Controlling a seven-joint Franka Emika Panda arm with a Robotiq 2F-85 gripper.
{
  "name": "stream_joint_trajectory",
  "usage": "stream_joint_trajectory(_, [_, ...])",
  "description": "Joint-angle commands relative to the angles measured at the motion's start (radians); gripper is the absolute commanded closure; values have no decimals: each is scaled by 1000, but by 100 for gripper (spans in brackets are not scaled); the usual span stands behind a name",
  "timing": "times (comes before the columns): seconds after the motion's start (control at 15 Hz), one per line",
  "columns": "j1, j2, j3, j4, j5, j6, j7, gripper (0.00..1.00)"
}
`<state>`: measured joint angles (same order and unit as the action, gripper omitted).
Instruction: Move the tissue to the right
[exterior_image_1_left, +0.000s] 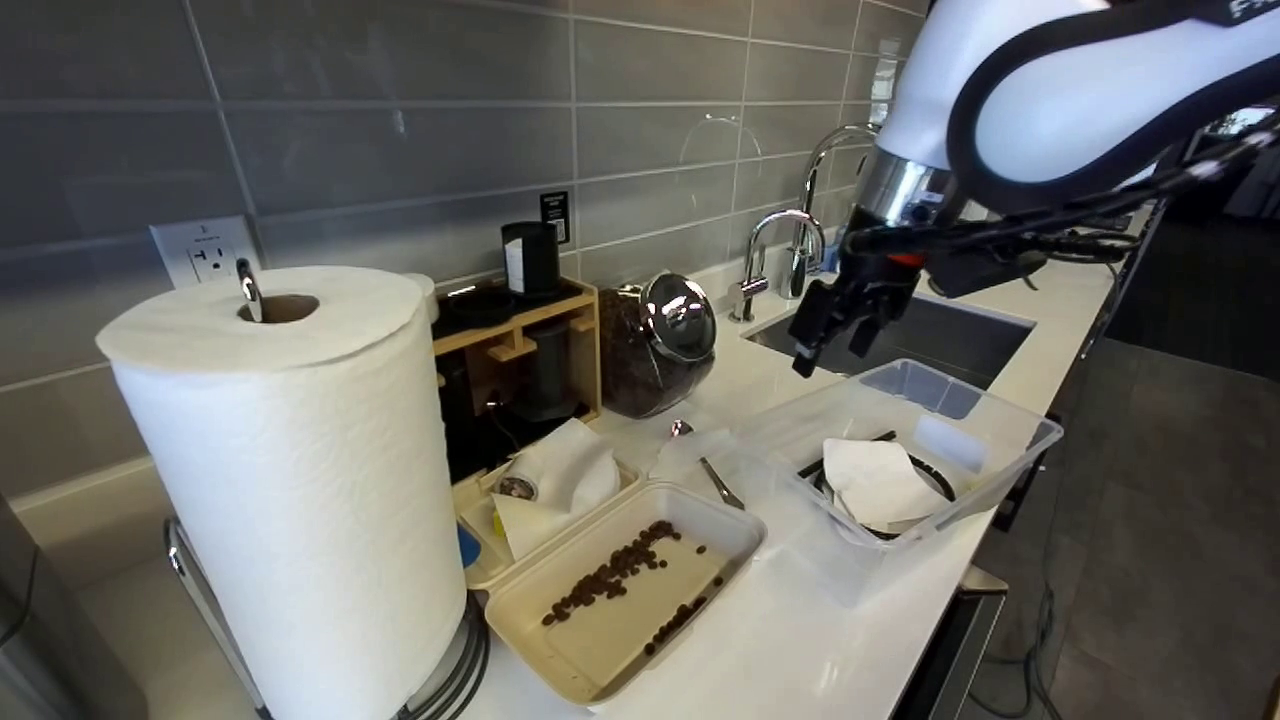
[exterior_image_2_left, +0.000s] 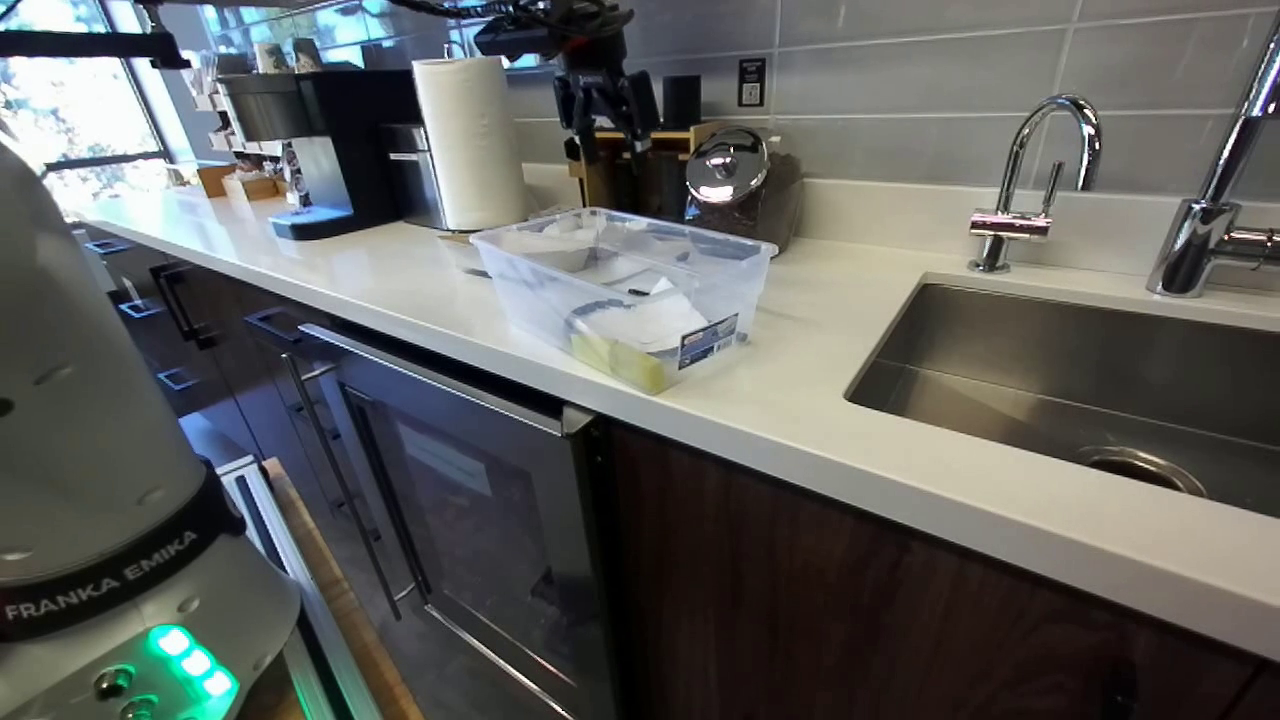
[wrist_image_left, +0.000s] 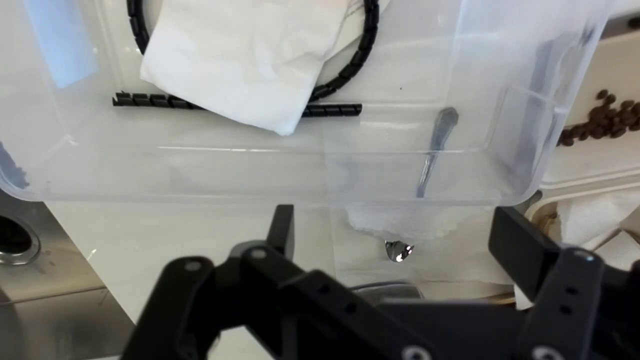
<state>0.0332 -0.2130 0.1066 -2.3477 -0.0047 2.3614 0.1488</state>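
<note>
A folded white tissue lies in the clear plastic bin, on black spiral tubing; this tissue also shows in the wrist view. A thin torn tissue lies on the counter beside the bin, over a metal spoon. Another crumpled tissue sits in the lid of a takeout box. My gripper is open and empty, above the counter on the bin's wall side. It also shows in an exterior view. In the wrist view, the torn tissue and the spoon tip appear between the fingers.
A beige takeout box with coffee beans stands next to a paper towel roll. A glass jar with a shiny lid and a wooden organizer stand along the wall. A sink with faucets is beyond the bin.
</note>
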Motion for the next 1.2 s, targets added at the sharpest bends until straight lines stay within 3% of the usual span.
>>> stream_joint_trajectory(0.0, [-3, 166, 37, 133, -103, 12, 177, 0])
stream_joint_trajectory(0.2, [19, 257, 35, 211, -184, -3, 294, 0])
stream_joint_trajectory(0.4, [48, 338, 22, 259, -156, 25, 302, 0])
stream_joint_trajectory(0.47, [46, 275, 11, 214, -148, 9, 269, 0])
stream_joint_trajectory(1.13, [66, 355, 6, 261, -167, 38, 287, 0])
